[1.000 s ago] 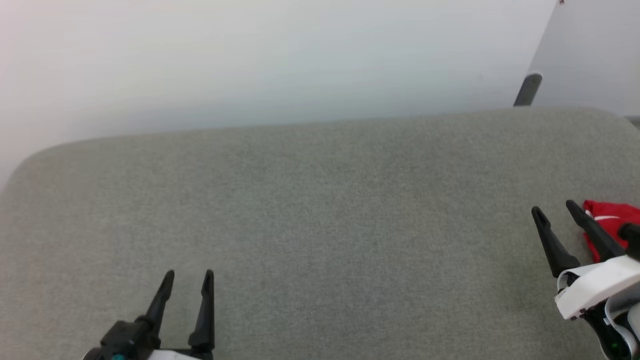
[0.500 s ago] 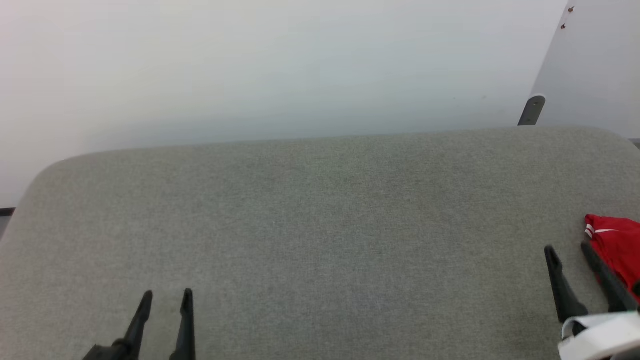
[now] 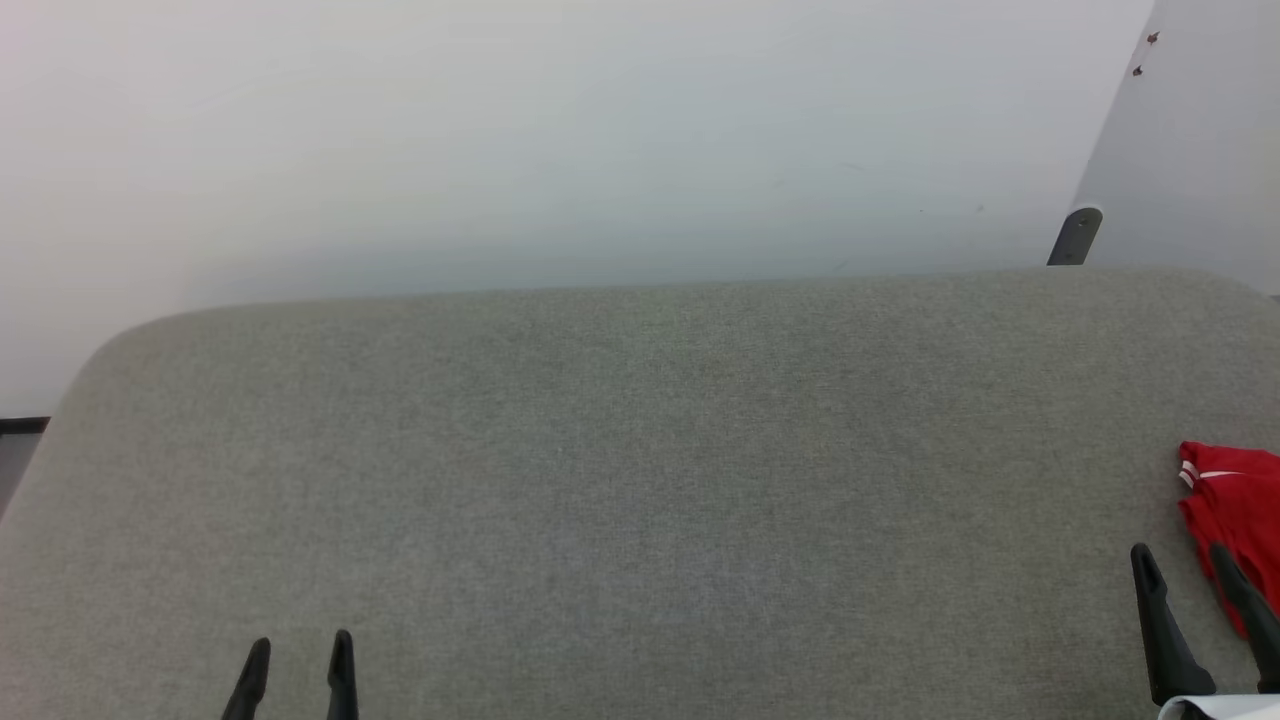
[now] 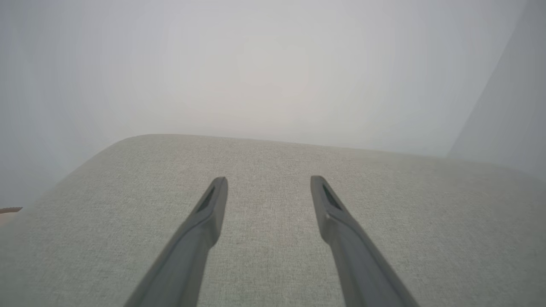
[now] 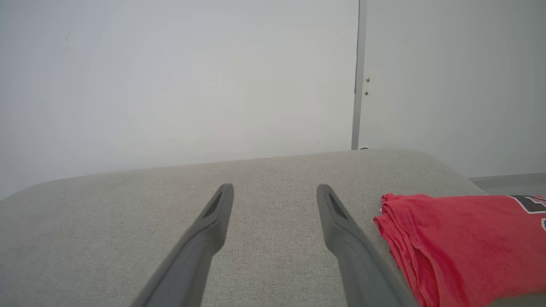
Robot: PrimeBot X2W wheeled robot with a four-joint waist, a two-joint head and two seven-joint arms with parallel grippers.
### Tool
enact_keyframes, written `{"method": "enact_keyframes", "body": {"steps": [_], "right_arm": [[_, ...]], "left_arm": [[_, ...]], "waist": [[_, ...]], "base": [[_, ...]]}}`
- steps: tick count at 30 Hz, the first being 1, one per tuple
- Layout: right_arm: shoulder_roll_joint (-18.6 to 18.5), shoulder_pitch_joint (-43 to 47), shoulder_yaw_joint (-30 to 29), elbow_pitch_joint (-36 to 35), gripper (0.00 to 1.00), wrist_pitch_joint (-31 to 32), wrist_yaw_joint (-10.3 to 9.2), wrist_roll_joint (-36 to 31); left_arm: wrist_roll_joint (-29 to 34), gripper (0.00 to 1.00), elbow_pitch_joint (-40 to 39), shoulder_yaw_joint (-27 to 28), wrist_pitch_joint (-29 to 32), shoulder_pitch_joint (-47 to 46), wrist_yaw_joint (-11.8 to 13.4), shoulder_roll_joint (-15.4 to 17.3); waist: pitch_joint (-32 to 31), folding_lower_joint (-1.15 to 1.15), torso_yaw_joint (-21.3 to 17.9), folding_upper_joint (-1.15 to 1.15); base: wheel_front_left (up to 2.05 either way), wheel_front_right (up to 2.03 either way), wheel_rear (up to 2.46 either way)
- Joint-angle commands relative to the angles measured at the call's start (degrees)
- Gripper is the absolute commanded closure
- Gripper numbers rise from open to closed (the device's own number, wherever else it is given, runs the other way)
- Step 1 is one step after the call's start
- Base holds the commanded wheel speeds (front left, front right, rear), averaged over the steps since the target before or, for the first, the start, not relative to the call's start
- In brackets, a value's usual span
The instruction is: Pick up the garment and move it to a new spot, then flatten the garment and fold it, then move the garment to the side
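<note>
The garment (image 3: 1235, 510) is a red jersey lying folded at the right edge of the grey padded surface (image 3: 640, 450). In the right wrist view the garment (image 5: 460, 243) shows stacked folded layers and a bit of dark lettering at the far right. My right gripper (image 3: 1185, 565) stands open just left of the garment, with nothing between its fingers (image 5: 341, 230). My left gripper (image 3: 298, 650) is open at the lower left, over bare fabric, also with nothing in it. In the left wrist view its fingertips (image 4: 217, 192) hover above the padded surface.
A white wall (image 3: 560, 140) rises behind the padded surface. A grey panel with a dark metal bracket (image 3: 1075, 237) stands at the back right. The surface's rounded left corner (image 3: 70, 390) drops off to a dark floor strip.
The head camera has tilted up, so the whole picture has slid down. Both grippers have drawn back toward the bottom edge, and the right one has pulled away from the garment.
</note>
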Motion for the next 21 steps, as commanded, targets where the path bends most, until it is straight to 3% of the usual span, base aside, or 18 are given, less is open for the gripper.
{"method": "enact_keyframes", "body": {"steps": [1, 18, 19, 21], "right_arm": [[0.61, 0.80, -0.78, -0.93, 0.00, 0.42, -0.07, -0.59], [2.60, 1.92, -2.34, -5.48, 0.00, 3.17, -0.07, -2.62], [2.43, 1.43, -2.13, -5.35, 1.00, 3.20, 0.00, -2.15], [2.92, 1.61, -1.83, -4.32, 1.00, 3.31, 0.00, -1.94]], "left_arm": [[0.20, 0.00, -0.11, 0.06, 0.04, 0.61, -0.15, -0.24], [-0.96, 0.00, 0.05, -0.36, 0.04, -0.50, -0.15, -1.06], [-0.97, 1.00, -0.01, -0.45, 0.01, -0.15, 0.00, -1.05], [-1.11, 1.00, 1.03, -0.67, 0.02, 0.10, 0.00, -1.33]], "waist": [[0.08, 0.00, 0.11, 0.00], [-0.08, 0.00, 0.16, 0.00], [-0.08, 0.00, 0.16, 0.00], [-0.08, 0.00, 0.16, 0.00]], "base": [[0.00, 0.00, 0.00], [0.00, 0.00, 0.00], [0.00, 0.00, 0.00], [0.00, 0.00, 0.00]]}}
